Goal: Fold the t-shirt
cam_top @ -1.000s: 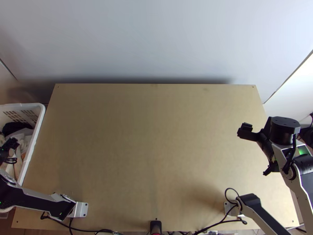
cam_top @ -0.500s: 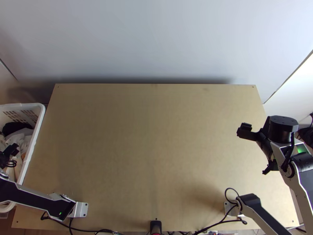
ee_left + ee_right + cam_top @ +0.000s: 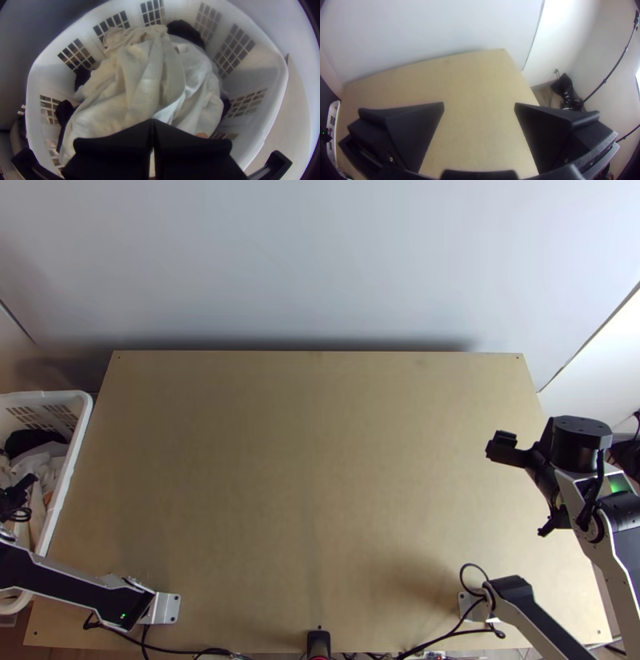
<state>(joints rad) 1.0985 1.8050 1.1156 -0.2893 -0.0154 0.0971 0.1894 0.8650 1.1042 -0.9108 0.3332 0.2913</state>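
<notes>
While the right gripper (image 3: 526, 489) gapes, the left gripper (image 3: 30, 481) is closed; white cloth (image 3: 143, 86) lies bunched beneath it.

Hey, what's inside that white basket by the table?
The white basket holds a bunched heap of white and cream cloth, with dark cloth showing at its edges. What lies beneath the heap is covered, and the left end effector hides part of the heap.
</notes>
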